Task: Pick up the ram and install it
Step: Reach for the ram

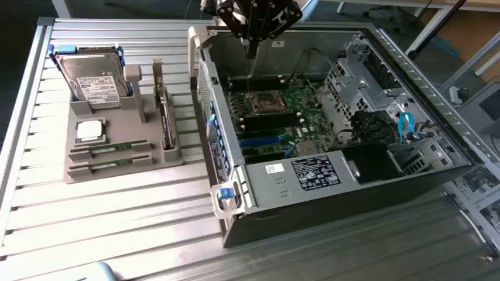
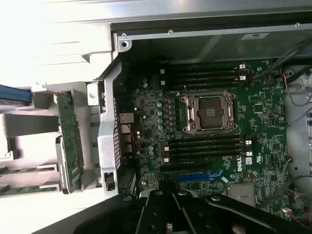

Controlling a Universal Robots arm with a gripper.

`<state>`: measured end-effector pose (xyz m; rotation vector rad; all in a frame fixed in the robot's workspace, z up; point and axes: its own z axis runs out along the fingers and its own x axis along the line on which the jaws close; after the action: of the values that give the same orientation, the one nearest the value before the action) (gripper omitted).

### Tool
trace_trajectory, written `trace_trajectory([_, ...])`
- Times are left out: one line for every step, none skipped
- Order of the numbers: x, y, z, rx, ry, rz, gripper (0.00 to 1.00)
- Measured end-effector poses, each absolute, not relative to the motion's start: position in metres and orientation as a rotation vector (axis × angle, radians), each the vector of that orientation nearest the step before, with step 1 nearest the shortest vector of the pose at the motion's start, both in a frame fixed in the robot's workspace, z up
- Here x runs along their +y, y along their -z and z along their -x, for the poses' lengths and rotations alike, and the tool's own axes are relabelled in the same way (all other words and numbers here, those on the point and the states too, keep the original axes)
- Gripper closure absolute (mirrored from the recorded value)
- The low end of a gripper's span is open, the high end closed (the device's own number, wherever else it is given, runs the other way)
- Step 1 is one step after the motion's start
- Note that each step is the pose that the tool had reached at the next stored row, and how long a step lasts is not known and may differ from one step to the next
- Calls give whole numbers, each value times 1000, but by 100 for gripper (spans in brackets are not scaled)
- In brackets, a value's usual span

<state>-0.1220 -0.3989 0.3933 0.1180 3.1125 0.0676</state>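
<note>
The hand [image 1: 250,54] hangs high up, near the top edge of the exterior view and just to that view's left of centre, pointing straight down. Its upper part is a black cluster of angled links and brackets, broad at the top and tapering downward. Below that, the fingers [image 1: 250,44] run down as one slim dark stem, pressed together so that no gap shows between them. They look upright rather than tilted. Seen from the wrist view, the hand [image 2: 169,217] is a set of glossy black linkage bars that slant inward from both sides and meet in the middle, even on either side of a narrow central seam.
</note>
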Motion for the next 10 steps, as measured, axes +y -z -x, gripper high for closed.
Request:
trace_trajectory([-399,-393,123,3112,-68,-118,89])
trace_trajectory([-399,-393,125,3112,-68,-118,89])
trace_trajectory([-399,-393,126,3113,-68,-118,89])
trace_trajectory([-399,-393,127,3112,-68,-118,89])
trace_trajectory([-399,-393,128,3112,-68,-118,89])
trace_trajectory([-399,-393,129,3112,-68,-118,89])
trace_trajectory([-399,-393,131,3113,-68,-118,89])
trace_trajectory([-399,-393,132,3112,-68,-118,89])
trace_trajectory([-399,-393,134,3112,-68,-118,89])
trace_trajectory([-399,-393,135,3112,-68,-118,89])
